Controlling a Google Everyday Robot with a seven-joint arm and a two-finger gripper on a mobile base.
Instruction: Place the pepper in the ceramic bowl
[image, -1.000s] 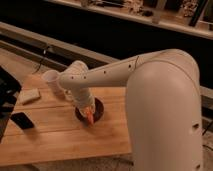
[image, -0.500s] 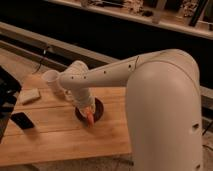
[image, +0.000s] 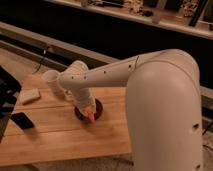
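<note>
The orange-red pepper (image: 90, 116) rests in the dark maroon ceramic bowl (image: 98, 108), which sits on the wooden table (image: 60, 135). My gripper (image: 87, 110) is at the end of the white arm, directly over the bowl, and the pepper lies below it. The arm's wrist hides most of the bowl's left side and the gripper itself.
A white cup (image: 51, 80) stands at the table's back left, next to the arm. A pale flat block (image: 29, 95) lies at the left edge. A black flat device (image: 22, 120) lies at the front left. A dark ledge runs behind the table.
</note>
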